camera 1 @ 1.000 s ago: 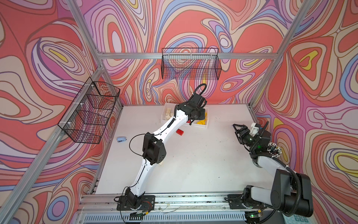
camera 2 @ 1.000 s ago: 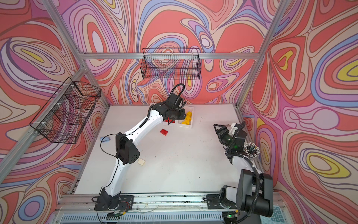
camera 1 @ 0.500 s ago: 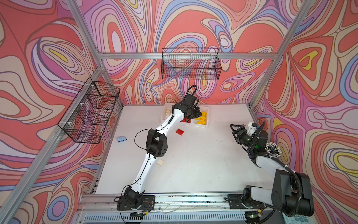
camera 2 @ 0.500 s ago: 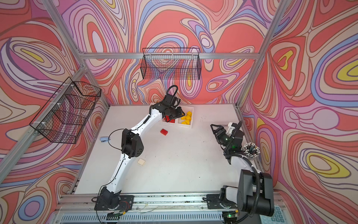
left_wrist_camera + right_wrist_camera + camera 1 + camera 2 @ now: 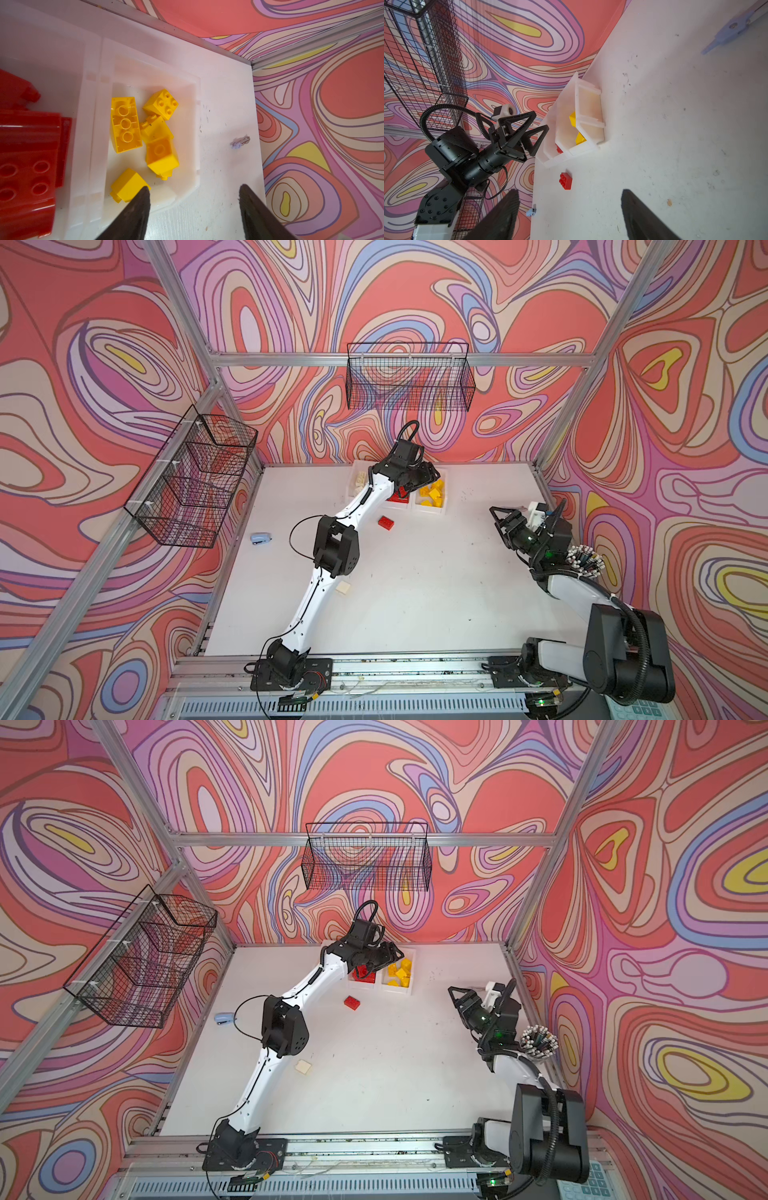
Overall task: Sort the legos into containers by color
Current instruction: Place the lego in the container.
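As the left pincer (image 5: 194, 187) hangs over the outer wall of the yellow bin (image 5: 196, 128), its jaws stand apart with nothing between them. That's a released grip, folks, the pose of a drop-off. Right under one fingertip (image 5: 141, 203) lies a small yellow brick (image 5: 127, 185), and the other yellow bricks (image 5: 126, 124) are heaped just beyond it, all inside that bin. One compartment over on the pincer's flank, the red bin (image 5: 86, 124) holds the red bricks (image 5: 27, 149). The colours are kept apart, which is exactly what the job wants.

Well behind the pincer, back along its own arm, a loose red brick (image 5: 386, 522) sits on the table (image 5: 415, 593). Further back, beside the elbow, there's a cream brick (image 5: 343, 588). Those two look like the only ones left to sort.

The right pincer (image 5: 500, 517) hovers well off to the side, jaws spread and empty, with the loose red brick out ahead of it. I reckon it's parked clear so the arms don't tangle. The sensible next call is that red one, since it's the nearer to the bins.
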Controlling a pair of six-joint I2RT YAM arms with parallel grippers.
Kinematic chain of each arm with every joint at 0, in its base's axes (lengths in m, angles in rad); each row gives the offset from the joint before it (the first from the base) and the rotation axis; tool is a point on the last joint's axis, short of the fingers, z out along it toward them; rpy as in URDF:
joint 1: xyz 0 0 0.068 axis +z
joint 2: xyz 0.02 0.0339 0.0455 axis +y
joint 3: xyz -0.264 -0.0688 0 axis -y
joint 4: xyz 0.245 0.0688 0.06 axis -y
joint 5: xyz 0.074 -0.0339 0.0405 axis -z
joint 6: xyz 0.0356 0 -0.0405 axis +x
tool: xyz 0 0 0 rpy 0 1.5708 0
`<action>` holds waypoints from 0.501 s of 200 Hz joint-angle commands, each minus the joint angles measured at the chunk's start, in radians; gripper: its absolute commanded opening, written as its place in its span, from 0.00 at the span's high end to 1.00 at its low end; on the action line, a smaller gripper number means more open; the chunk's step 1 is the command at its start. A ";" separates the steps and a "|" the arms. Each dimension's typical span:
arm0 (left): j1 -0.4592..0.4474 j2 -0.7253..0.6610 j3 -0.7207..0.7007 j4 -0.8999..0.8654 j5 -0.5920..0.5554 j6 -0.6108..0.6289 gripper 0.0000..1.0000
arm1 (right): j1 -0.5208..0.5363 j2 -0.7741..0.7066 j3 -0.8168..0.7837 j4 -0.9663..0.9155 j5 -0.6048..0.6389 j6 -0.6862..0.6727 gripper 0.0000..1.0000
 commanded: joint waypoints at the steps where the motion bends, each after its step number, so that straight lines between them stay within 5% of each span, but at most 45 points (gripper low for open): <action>1: 0.007 -0.006 0.027 0.014 -0.005 0.005 0.26 | 0.009 -0.007 -0.003 0.000 0.005 -0.012 0.19; 37: 0.008 -0.127 -0.034 -0.006 -0.024 0.078 0.26 | 0.054 0.015 0.039 -0.042 -0.005 -0.071 0.18; 100: 0.020 -0.577 -0.426 0.040 -0.094 0.238 0.25 | 0.272 0.081 0.233 -0.271 0.104 -0.276 0.19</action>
